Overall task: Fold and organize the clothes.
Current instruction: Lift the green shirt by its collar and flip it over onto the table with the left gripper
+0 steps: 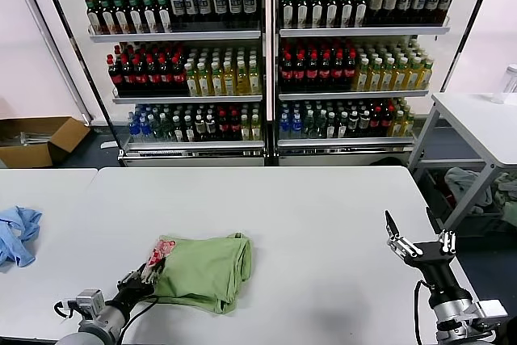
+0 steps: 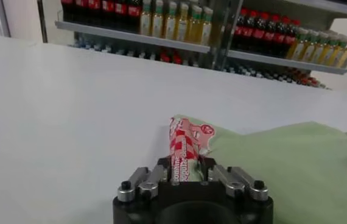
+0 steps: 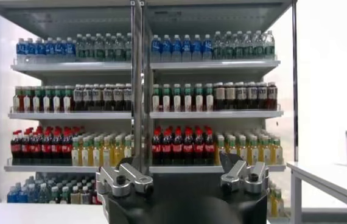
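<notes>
Shirt point(image 1: 202, 270) lies already bunched into a rough folded bundle on the white table point(image 1: 307, 216), toward the robot's left, with its red-and-white checked graphic turned up at the edge nearest the left gripper point(image 1: 139, 278). From the head view that gripper sits low at the table, its fingers pressed onto this printed edge, while the right gripper point(image 1: 418, 241) hovers well apart over bare table on the right, fingers spread and holding nothing; a blue cloth point(image 1: 16, 233) lies far off at the left and is no part of the job. The left wrist view shows the hold more closely: the checked fabric runs straight in between the narrowed fingers, so the left gripper appears to be pinching the shirt's edge. To do this step well, I would judge it should keep that pinch firm, lift only enough to free the layer from the table, and carry it across the bundle in one smooth pass so the layers underneath do not drag or splay. The right wrist view looks out at the drinks shelves point(image 3: 143, 109), with the fingers wide and empty.
</notes>
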